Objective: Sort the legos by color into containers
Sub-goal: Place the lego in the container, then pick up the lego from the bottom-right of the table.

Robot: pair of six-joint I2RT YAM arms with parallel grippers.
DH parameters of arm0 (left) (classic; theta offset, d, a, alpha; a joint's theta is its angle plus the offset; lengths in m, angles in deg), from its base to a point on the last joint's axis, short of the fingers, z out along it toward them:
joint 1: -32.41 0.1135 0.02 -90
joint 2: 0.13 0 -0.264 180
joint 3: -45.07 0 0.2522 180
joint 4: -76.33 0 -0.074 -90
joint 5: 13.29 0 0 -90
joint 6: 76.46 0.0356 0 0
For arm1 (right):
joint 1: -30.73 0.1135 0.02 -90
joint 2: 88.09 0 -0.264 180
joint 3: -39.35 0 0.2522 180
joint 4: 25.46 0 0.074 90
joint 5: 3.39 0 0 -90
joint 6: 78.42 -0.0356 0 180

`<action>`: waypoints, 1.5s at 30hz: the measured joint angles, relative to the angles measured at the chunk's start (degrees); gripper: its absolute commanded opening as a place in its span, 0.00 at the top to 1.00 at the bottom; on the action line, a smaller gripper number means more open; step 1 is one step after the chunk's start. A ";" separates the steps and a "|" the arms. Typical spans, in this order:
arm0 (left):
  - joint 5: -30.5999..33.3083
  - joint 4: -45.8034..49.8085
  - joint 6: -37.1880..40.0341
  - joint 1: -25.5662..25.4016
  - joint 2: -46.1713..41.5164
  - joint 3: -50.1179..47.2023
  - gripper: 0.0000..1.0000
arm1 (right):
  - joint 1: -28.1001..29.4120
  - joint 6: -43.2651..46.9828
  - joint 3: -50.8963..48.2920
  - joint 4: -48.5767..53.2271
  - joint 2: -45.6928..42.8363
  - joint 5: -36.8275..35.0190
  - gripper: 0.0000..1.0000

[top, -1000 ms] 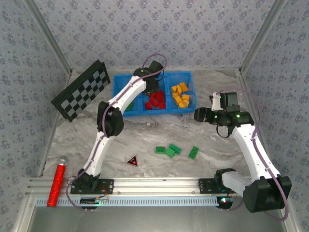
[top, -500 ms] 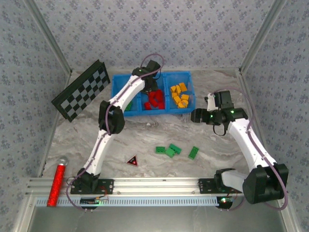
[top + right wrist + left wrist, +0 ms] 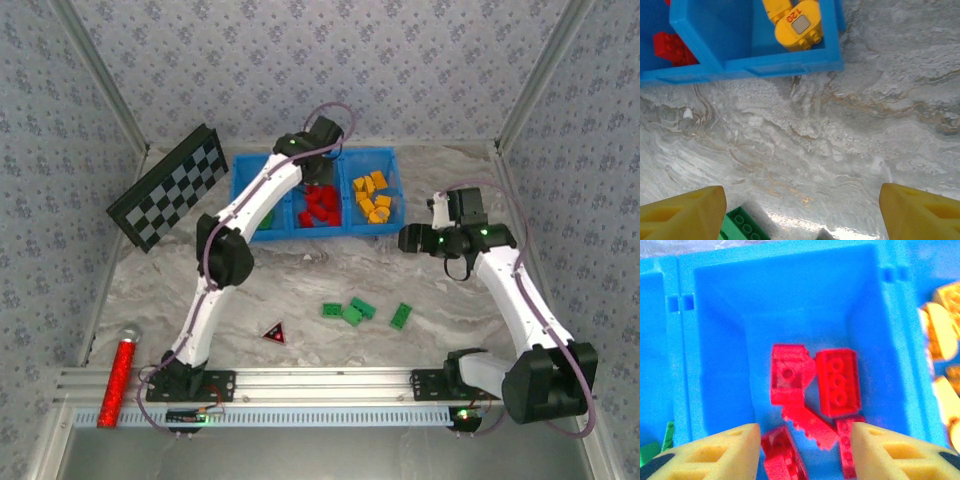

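The blue bin (image 3: 392, 190) has three compartments. Green legos (image 3: 265, 217) lie in the left one, red legos (image 3: 320, 206) in the middle, and yellow legos (image 3: 374, 196) in the right. Several green legos (image 3: 352, 314) lie loose on the marble table. My left gripper (image 3: 318, 170) hangs open over the middle compartment, with the red bricks (image 3: 837, 382) below its empty fingers (image 3: 715, 452). My right gripper (image 3: 407, 239) hovers open over bare table just in front of the bin's right end. One green brick (image 3: 742, 225) lies by its left finger (image 3: 685, 215).
A black-and-white checkerboard (image 3: 170, 187) leans at the back left. A dark red-edged triangle (image 3: 273, 332) lies near the front centre. A red glittery cylinder (image 3: 118, 378) rests at the front left beside the rail (image 3: 330, 380). Walls close in the table on three sides.
My left gripper has risen above the red bricks. My right gripper has shifted only slightly.
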 measured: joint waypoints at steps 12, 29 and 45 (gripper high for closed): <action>-1.99 -8.96 1.81 -23.43 -18.86 -35.39 0.38 | -14.86 -5.64 -4.72 -3.48 -8.41 1.11 0.09; -6.03 -18.29 -2.99 -33.18 -11.61 -35.56 0.28 | -15.78 -8.66 -16.55 -9.05 -10.08 5.57 0.00; -10.21 -13.51 -3.67 -35.45 -3.10 -25.11 0.27 | -15.17 -7.37 -17.70 -10.08 -10.78 2.49 0.00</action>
